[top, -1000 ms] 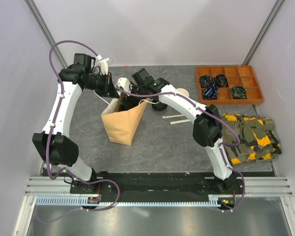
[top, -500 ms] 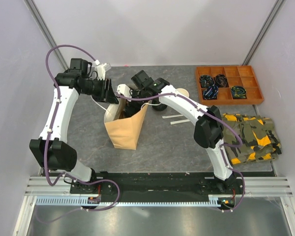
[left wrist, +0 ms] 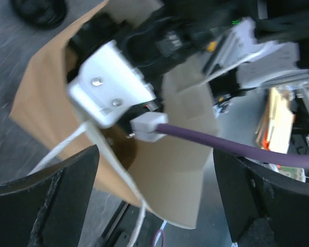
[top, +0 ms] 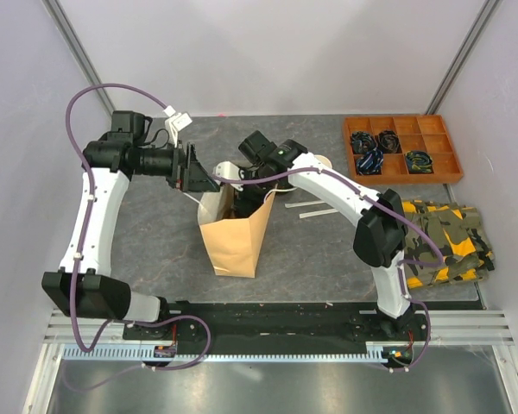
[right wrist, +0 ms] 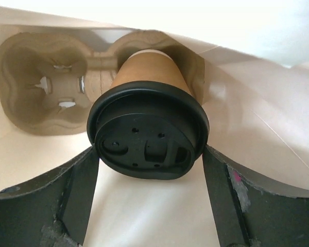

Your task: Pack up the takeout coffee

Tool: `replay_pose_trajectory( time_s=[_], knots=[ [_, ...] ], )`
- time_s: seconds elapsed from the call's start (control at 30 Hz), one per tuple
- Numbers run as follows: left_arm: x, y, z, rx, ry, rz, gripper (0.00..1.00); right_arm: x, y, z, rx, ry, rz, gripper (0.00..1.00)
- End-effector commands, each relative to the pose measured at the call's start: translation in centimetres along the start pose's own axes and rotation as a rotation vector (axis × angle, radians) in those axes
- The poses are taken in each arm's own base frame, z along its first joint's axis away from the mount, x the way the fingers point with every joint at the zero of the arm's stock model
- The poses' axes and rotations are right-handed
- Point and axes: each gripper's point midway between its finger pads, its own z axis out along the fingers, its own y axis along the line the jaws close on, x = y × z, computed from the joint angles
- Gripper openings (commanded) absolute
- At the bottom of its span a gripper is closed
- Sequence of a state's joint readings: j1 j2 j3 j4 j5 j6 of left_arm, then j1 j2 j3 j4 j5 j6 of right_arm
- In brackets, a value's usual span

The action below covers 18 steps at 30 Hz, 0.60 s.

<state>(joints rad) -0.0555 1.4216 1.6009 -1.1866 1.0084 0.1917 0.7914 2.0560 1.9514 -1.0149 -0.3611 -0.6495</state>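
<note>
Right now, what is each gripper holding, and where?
Right gripper: tan kraft-paper cup, clamped across its round black plastic lid. Left gripper: open, holding nothing.

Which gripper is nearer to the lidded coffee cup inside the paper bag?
Right. The right gripper is inside the paper bag, its fingers on both sides of the lidded coffee cup. The left gripper stands open outside, beside the bag's rim.

The paper bag (top: pixel 239 240) has slid to the right and nearer on the surface (top: pixel 311 250), and it now stands more upright. The left gripper (top: pixel 198 175), closed a second ago at the bag's far left rim, now has its jaws wide apart. The left arm (top: pixel 91 216) has swung its elbow out to the left. The right arm (top: pixel 328 185) has moved right together with the bag.
</note>
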Motion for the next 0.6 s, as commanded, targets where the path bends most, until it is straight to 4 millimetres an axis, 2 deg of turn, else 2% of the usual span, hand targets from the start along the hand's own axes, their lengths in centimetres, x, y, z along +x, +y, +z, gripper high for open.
replay_pose_trajectory(
  time_s=[0.0,0.03,0.13,0.17,0.2,0.37,0.43,0.57],
  knots=[
    [-0.7,-5.3,-0.8,0.255,-0.106,0.163,0.96,1.6,2.3,-0.8,-0.052,0.068,0.04,0.19],
    [-0.7,-6.0,-0.9,0.295,-0.118,0.177,0.94,1.6,2.2,-0.8,-0.051,0.067,0.041,0.19],
    [-0.3,-6.1,-0.8,0.322,-0.117,0.157,0.82,1.7,2.2,-0.7,-0.047,0.067,0.043,0.19],
    [-0.2,-6.0,-0.7,0.323,-0.116,0.151,0.72,1.8,2.3,-0.9,-0.046,0.067,0.045,0.19],
    [0.0,-5.9,-0.7,0.323,-0.112,0.137,0.67,1.8,2.3,-0.9,-0.043,0.06,0.042,0.19],
    [0.6,-7.4,-1.2,0.397,-0.135,0.19,0.54,2.0,2.5,-0.9,-0.035,0.054,0.038,0.19],
    [0.7,-8.1,-1.5,0.438,-0.148,0.21,0.54,2.1,2.5,-0.9,-0.031,0.053,0.034,0.19],
    [-0.3,-9.5,-2.2,0.482,-0.179,0.27,0.63,2.2,2.5,-1.0,-0.026,0.054,0.027,0.19]
  ],
)
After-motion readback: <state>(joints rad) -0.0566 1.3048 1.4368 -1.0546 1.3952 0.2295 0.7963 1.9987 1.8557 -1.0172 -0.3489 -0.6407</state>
